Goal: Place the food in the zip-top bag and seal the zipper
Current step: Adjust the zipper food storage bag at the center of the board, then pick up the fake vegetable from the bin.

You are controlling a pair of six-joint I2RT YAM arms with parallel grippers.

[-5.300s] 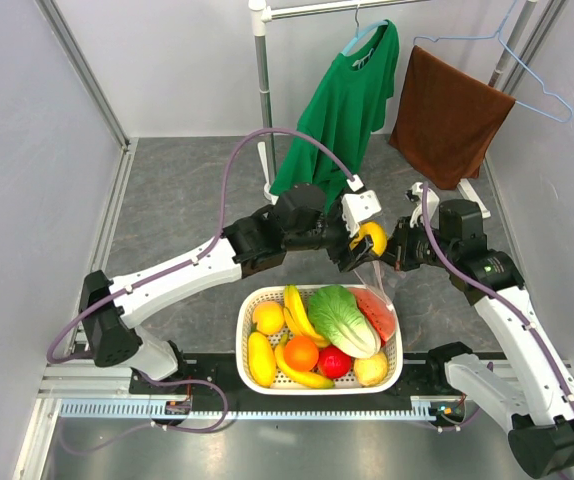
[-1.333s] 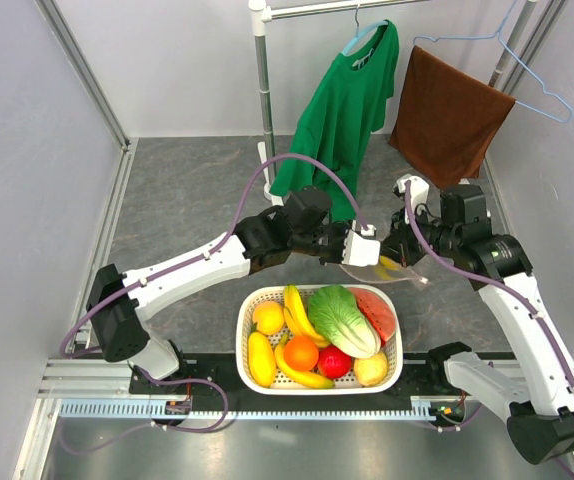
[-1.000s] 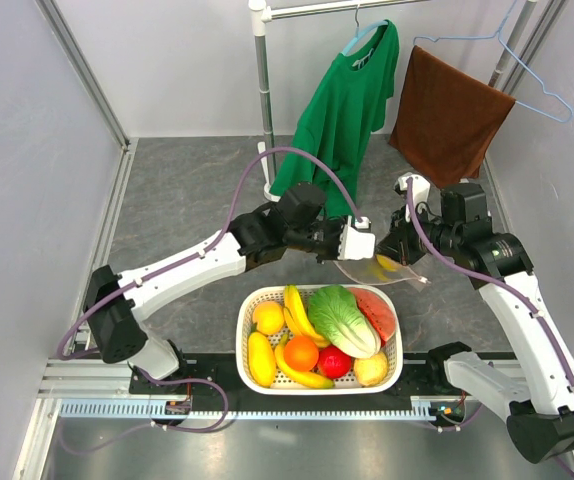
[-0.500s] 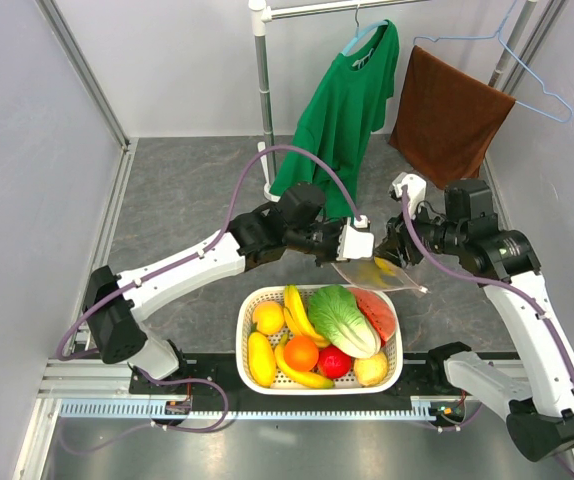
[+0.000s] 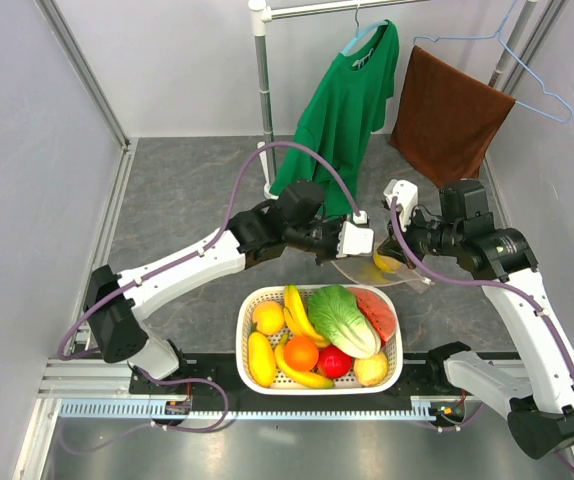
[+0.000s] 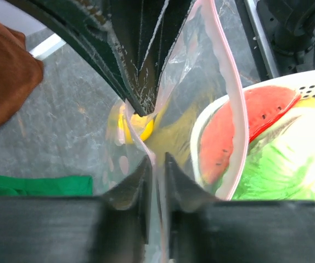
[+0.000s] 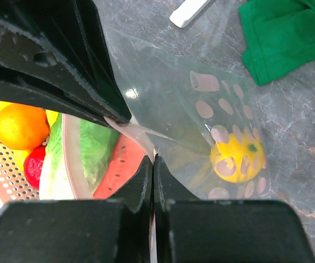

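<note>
- Overhead view: the zip-top bag (image 5: 412, 278) hangs slung between the two arms. It sits above the grey worktop (image 5: 177, 200), just beyond the far rim of the white basket (image 5: 242, 335).
- Left fingers (image 6: 148, 170): narrow, pinched on the bag's mouth edge. From the pinch the pinkish zipper (image 6: 232, 109) curves up and to the right, passing in front of the basket rim.
- Right fingers (image 7: 146, 172): pressed together on a fold of the same edge. The dotted film fans away from them toward the worktop.
- Yellow fruit (image 7: 235, 159): inside the bag at its low end, seen through the grey dots, well away from the mouth edge.
- Cabbage (image 5: 343, 318) and orange (image 5: 301, 352): both in the basket. The cabbage lies against the watermelon slice (image 5: 377, 312) on its right and beside the bananas (image 5: 297, 308) on its left.
- Edges: the bag's lower edge lies close to the basket's far rim; whether the two touch cannot be told.
- Open room: bare worktop runs from the left arm to the left wall (image 5: 27, 200) and back to the far wall.
- Tight room: behind the two sets of fingers stand the rack pole (image 5: 263, 100), the green shirt (image 5: 352, 100) and the brown towel (image 5: 447, 115). The shirt's hem hangs near the left arm's wrist.
</note>
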